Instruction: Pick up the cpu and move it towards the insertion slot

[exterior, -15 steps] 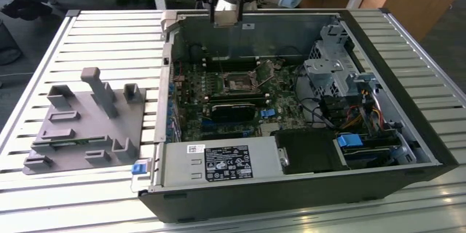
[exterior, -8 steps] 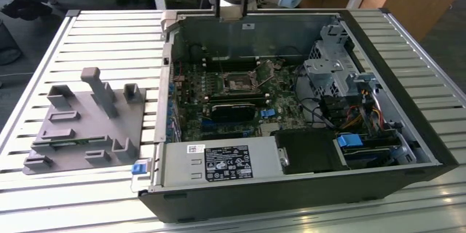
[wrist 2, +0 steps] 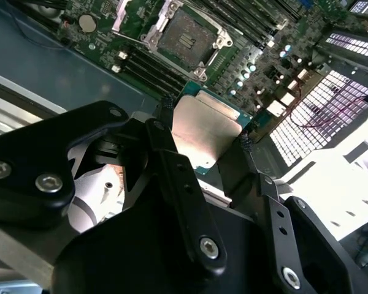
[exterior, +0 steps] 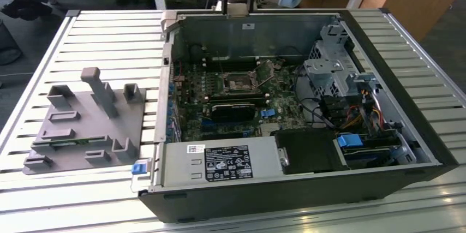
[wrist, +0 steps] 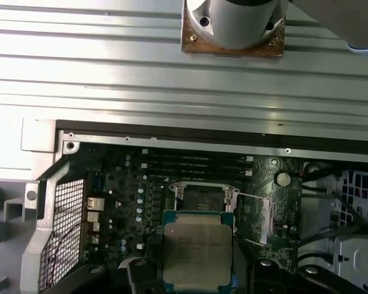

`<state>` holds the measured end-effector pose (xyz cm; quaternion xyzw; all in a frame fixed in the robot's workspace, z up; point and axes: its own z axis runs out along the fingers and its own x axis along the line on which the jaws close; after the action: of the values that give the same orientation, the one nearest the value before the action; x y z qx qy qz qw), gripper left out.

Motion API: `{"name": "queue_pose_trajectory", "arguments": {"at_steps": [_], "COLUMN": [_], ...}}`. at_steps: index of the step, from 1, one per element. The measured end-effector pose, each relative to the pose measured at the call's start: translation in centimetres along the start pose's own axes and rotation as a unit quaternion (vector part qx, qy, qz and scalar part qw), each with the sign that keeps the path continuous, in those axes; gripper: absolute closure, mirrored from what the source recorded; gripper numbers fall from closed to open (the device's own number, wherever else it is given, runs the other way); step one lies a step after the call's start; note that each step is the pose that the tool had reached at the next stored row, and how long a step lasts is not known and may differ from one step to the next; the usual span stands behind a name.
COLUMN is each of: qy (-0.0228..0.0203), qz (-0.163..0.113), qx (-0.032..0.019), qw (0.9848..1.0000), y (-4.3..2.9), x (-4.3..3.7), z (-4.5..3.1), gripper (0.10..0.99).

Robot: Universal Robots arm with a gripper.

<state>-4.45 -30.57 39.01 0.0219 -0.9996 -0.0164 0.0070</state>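
second wrist view puts the gripper (wrist 2: 203, 138) nearest, its black fingers (wrist 2: 167, 131) closed on two opposite edges of the cpu (wrist 2: 205, 131), which hangs flat with its silvery top showing. so the pick-up looks done: the chip is off the grey fixture (exterior: 80, 129) out on the slatted table (exterior: 109, 42) and is carried over the open computer case (exterior: 306, 189). just beyond the chip, in both wrist views, lies the insertion slot (wrist 2: 187, 38), its metal frame open around a dark centre. the first wrist view shows the chip's far edge almost meeting the slot's near side, not yet over it. judged from this, only the last stretch of the approach remains.
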Motion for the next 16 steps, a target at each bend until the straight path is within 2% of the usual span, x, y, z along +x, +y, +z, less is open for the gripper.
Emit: {"name": "queue_pose_trajectory", "arguments": {"at_steps": [10, 16], "qy": [-0.0003, -0.0003], "qz": [0.009, 0.010], "qx": [-0.0001, -0.0001], "qw": [1.0000, 1.0000], "y": [0.01, 0.01], "x": [-1.63, -1.72], "z": [0.07, 0.07], "gripper": [0.545, 0.545]}}
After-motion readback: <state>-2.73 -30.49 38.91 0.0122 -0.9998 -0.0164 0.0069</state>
